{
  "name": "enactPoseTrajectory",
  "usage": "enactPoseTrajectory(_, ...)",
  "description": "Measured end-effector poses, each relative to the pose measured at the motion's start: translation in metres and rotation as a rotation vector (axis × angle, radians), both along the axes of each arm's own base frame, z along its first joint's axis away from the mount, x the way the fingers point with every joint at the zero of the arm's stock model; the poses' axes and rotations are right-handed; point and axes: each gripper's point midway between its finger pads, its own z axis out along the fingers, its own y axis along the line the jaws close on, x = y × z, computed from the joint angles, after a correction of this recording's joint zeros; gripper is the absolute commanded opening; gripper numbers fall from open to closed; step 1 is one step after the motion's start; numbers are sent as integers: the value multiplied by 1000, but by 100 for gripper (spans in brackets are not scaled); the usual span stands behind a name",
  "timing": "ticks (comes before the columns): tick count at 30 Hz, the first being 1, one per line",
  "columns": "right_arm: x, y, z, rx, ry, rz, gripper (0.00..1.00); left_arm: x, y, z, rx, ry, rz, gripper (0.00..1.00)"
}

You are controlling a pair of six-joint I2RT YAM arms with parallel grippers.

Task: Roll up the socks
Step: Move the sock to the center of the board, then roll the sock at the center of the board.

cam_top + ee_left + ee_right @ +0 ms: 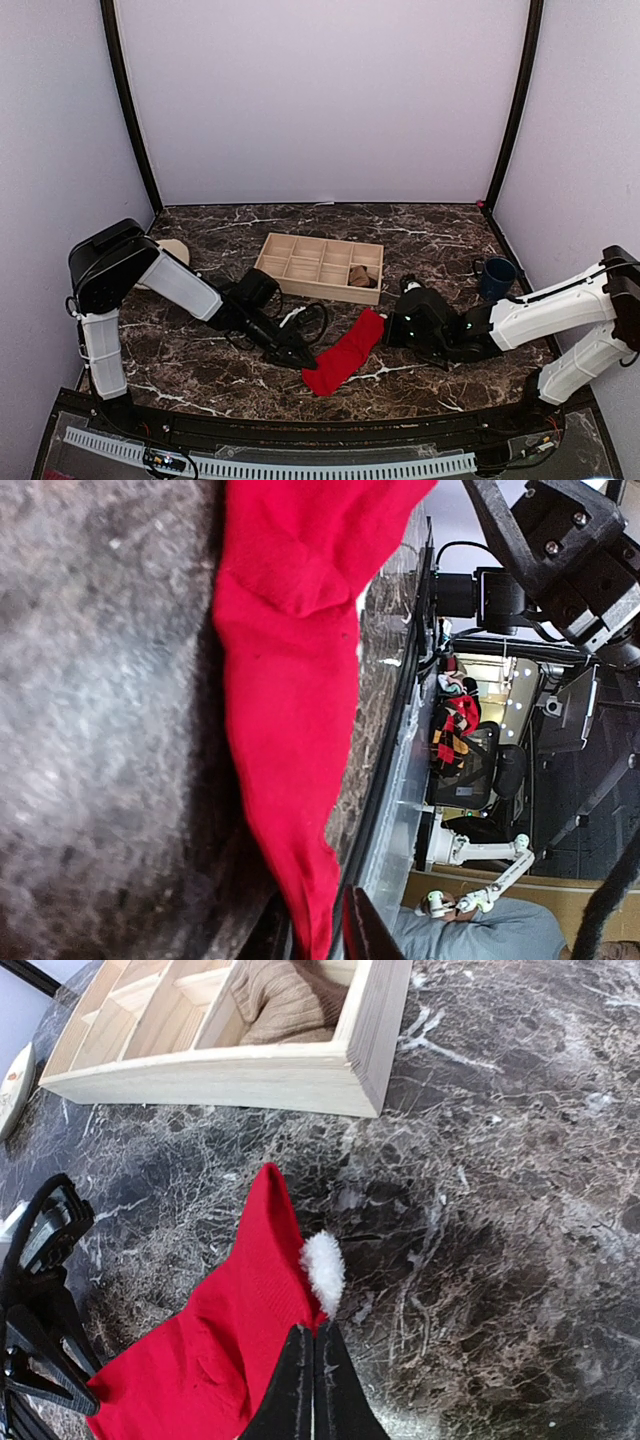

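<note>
The red sock (345,355) lies stretched across the marble table (430,235) between the two arms. My left gripper (303,358) is at its lower left end. In the left wrist view, that end of the red sock (290,680) runs between the slightly parted jaws of the left gripper (310,910), with thin gaps on both sides. My right gripper (313,1332) is shut on the edge of the red sock (220,1340) beside a white fluffy pompom (324,1268). The tan-brown sock (285,1000) sits bundled in a compartment of the wooden tray (300,262).
A dark blue mug (497,275) stands at the right of the table. A round beige disc (172,250) lies at the left, behind the left arm. The table's front edge (400,740) runs close to the sock's lower end.
</note>
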Motion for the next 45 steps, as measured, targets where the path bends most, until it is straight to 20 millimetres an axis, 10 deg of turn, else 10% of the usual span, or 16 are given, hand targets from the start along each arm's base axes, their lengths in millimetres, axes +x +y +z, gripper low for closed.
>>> enactPoseTrajectory(24, -5, -12, -1, -118, 3, 19, 0, 26, 15, 1, 47, -44, 56, 39)
enactPoseTrajectory(38, -16, -8, -1, -219, -59, 95, 0, 82, -48, 82, -74, -133, 147, 55)
enactPoseTrajectory(45, -20, -2, 1, -230, -67, 156, 0, 91, -68, 61, -106, -119, 115, 55)
